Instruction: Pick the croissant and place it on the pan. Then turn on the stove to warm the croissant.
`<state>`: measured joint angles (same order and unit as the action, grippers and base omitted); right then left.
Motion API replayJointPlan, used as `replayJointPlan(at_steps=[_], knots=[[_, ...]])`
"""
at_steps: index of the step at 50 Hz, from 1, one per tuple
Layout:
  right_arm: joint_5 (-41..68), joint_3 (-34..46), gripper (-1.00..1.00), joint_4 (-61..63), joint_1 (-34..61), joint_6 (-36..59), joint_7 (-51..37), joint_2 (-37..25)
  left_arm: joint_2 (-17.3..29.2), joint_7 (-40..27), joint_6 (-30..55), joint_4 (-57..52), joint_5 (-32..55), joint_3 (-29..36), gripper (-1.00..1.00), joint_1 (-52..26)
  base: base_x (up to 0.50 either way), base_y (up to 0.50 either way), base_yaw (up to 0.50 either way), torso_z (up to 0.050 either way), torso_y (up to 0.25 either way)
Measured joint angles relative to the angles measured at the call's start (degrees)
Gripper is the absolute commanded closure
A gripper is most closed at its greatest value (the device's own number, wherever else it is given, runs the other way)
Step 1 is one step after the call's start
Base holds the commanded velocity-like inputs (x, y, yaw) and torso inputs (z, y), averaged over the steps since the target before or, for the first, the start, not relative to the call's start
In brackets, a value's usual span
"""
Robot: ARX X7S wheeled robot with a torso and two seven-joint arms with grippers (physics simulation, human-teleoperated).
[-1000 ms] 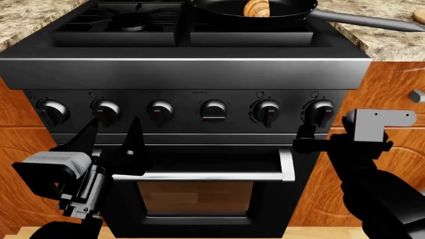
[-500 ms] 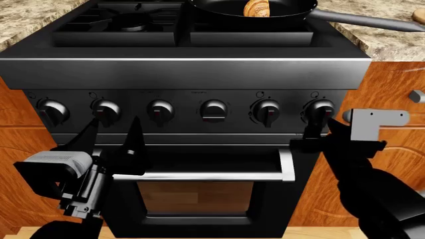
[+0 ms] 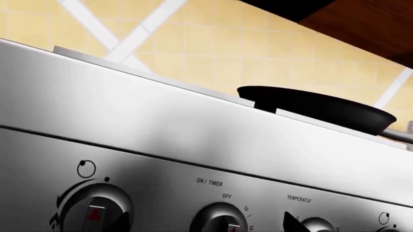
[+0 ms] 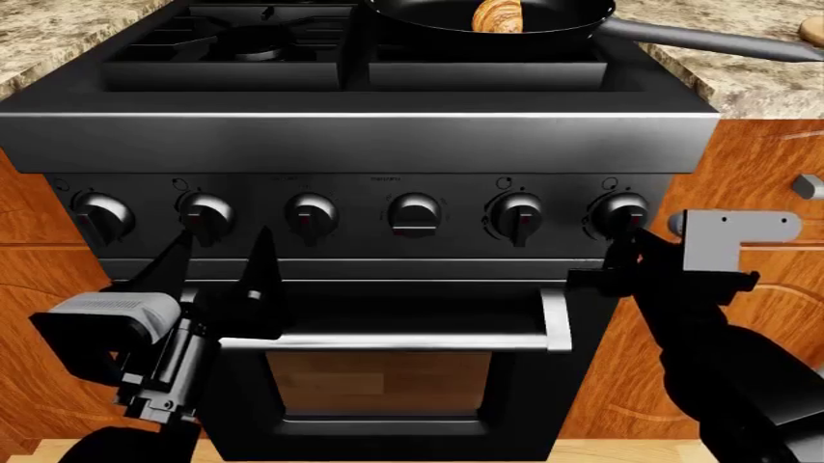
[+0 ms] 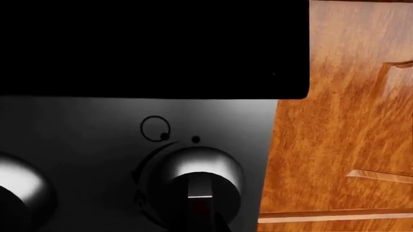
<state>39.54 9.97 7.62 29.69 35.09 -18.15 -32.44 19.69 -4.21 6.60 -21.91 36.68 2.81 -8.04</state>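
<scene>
The croissant (image 4: pixel 497 15) lies in the black pan (image 4: pixel 566 29) on the stove's (image 4: pixel 361 130) front right burner. The pan also shows in the left wrist view (image 3: pixel 316 108). My right gripper (image 4: pixel 624 249) is shut and empty, its tip just under the rightmost knob (image 4: pixel 622 212). In the right wrist view that knob (image 5: pixel 193 174) fills the lower middle, with the gripper (image 5: pixel 210 223) dark over its lower part. My left gripper (image 4: pixel 216 262) is open and empty below the second and third knobs from the left. In its wrist view (image 3: pixel 205 224) it faces the timer knob (image 3: pixel 223 220).
The silver oven door handle (image 4: pixel 386 340) runs between my two arms. Orange wooden cabinets (image 4: pixel 773 164) flank the stove, with granite counter (image 4: pixel 759 82) above. The pan's long handle (image 4: pixel 708 40) reaches right over the counter. A tan plate edge (image 4: pixel 812 29) shows at the far right.
My right gripper has moved right and slightly up, from between the two rightmost knobs to just under the rightmost one. The left arm, pan and croissant have not moved.
</scene>
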Motion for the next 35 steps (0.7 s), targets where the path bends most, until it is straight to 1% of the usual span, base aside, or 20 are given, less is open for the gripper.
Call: replayJointPlan(at_steps=[18, 35], knots=[[-0.3, 1.7, 1.0, 2.0, 1.7, 4.4, -0.7, -2.0, 0.2, -0.2, -0.1, 0.1, 0.3, 0.2, -1.0, 0.0, 0.0, 0.0, 0.0, 0.0, 0.0], [-2.1, 6.1, 1.0, 5.5, 5.0, 11.7, -1.2, -5.5, 0.4, -0.4, -0.3, 0.4, 0.4, 0.4, -1.0, -0.1, 0.0, 0.0, 0.0, 0.0, 0.003]])
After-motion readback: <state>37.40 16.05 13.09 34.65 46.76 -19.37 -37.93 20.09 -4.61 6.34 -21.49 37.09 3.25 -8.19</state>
